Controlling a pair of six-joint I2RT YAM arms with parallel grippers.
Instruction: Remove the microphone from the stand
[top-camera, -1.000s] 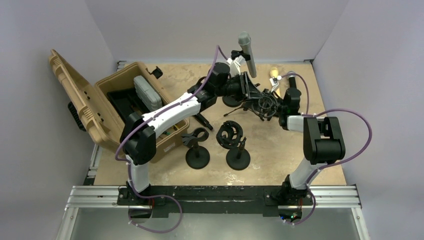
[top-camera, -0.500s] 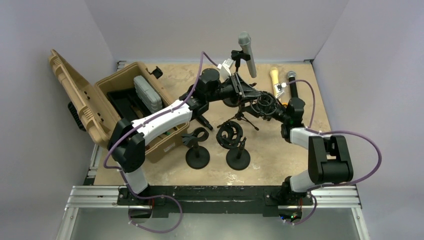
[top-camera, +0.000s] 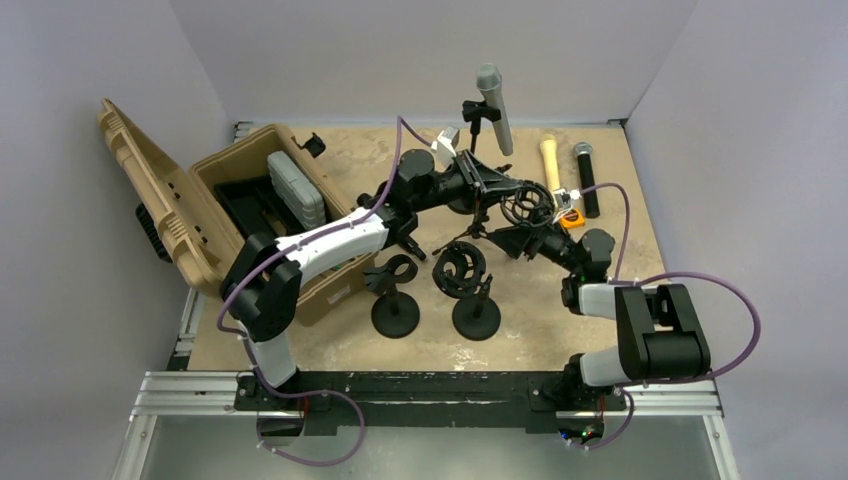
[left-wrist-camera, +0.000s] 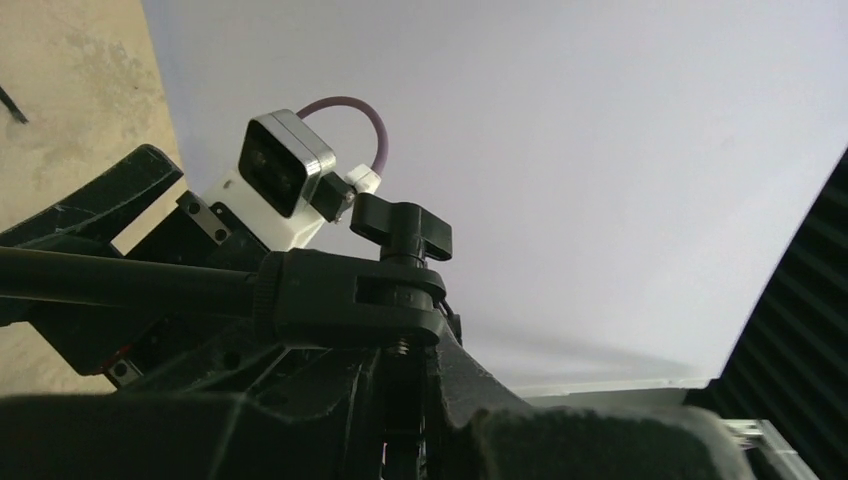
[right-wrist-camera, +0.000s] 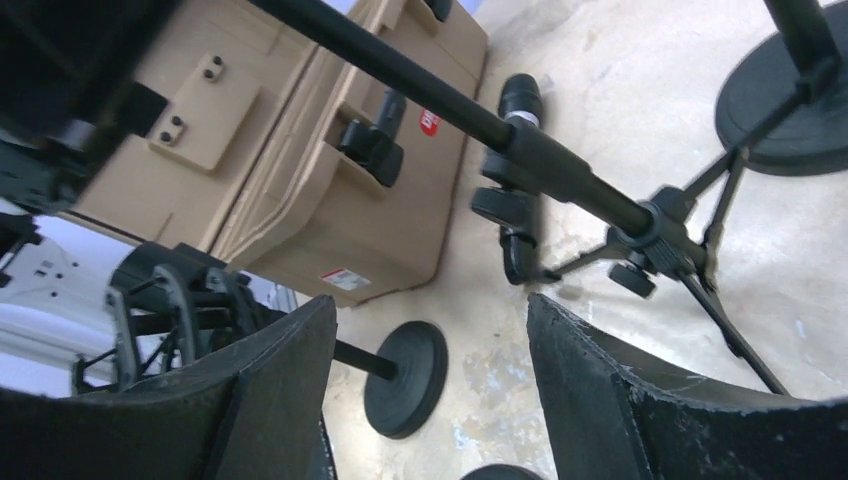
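"Looking at the left gripper (top-camera: 478, 182) — how does it stand?"

"Closed. Its wrist view shows the fingers (left-wrist-camera: 480, 400) pressed in on the knobbed joint at the top end of the tripod stand's post."

"And the right gripper (right-wrist-camera: 430, 320)?"

"Spread wide and holding nothing — it touches nothing either. It hangs low beside the tripod's legs, aimed toward the tan case (right-wrist-camera: 330, 150)."

"Where is the microphone (top-camera: 493, 105)?"

"Grey, nearly upright, seated in the clip of a slim stand (top-camera: 474, 112) at the back edge of the table (top-camera: 540, 320), beyond the left gripper and apart from both grippers. A beige microphone (top-camera: 550, 160) and a black one (top-camera: 585, 178) lie flat on the table to its right."
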